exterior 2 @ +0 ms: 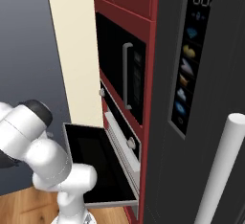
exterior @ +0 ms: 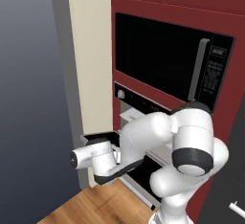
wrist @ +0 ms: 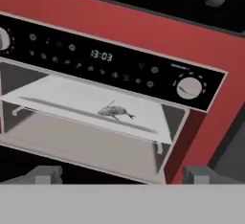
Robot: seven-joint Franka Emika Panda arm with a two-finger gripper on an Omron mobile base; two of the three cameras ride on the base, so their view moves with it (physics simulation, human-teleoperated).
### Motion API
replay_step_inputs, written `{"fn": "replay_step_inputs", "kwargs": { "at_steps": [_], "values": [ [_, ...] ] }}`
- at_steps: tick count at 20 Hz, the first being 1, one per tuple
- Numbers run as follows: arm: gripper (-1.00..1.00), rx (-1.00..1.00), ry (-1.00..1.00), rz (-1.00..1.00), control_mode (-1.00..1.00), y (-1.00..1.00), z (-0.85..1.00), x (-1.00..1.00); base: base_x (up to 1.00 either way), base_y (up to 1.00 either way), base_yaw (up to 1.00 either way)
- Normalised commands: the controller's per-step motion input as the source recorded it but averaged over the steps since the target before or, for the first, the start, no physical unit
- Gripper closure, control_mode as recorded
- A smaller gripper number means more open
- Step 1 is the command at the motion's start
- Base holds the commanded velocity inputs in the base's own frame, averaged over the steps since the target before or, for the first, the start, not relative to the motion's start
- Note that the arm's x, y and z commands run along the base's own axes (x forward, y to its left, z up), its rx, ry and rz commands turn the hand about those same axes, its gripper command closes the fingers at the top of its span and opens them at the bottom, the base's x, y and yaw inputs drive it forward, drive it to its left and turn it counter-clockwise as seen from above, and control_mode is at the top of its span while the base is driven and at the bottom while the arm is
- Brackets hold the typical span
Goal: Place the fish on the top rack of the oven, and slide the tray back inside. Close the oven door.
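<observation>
Red cabinetry frames the oven (wrist: 119, 70), whose black control strip reads 13:03. Its oven door (exterior 2: 95, 165) hangs open. On the top rack (wrist: 57, 98) lies the fish (wrist: 116, 111). Facing it, the tool (wrist: 122, 173) is released, grasping nothing.

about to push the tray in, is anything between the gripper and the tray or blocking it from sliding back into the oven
Nothing visible does. In the hand view the fish lies on the tray at the oven cavity, with open space between it and the open gripper. The oven door hangs down flat below, out of the sliding path.
</observation>
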Motion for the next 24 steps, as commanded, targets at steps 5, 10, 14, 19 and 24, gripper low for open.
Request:
{"fn": "replay_step_inputs", "kwargs": {
  "at_steps": [5,10,14,19,24],
  "values": [
    [-1.0,-0.1,-0.1,-0.07,-1.0,0.53,-0.43,-0.26,0.0,0.0,0.0],
    [-1.0,-0.12,-0.01,-0.11,-1.0,0.62,-0.85,-0.01,0.0,0.0,0.0],
    [-1.0,-0.16,-0.07,-0.17,-1.0,0.8,-1.0,0.0,0.0,0.0,0.0],
    [-1.0,-0.18,-0.09,-0.22,-1.0,0.99,-1.0,0.0,0.0,0.0,0.0],
    [-1.0,-0.2,-0.1,-0.25,-1.0,1.0,-1.0,0.0,0.0,0.0,0.0]
  ]
}}
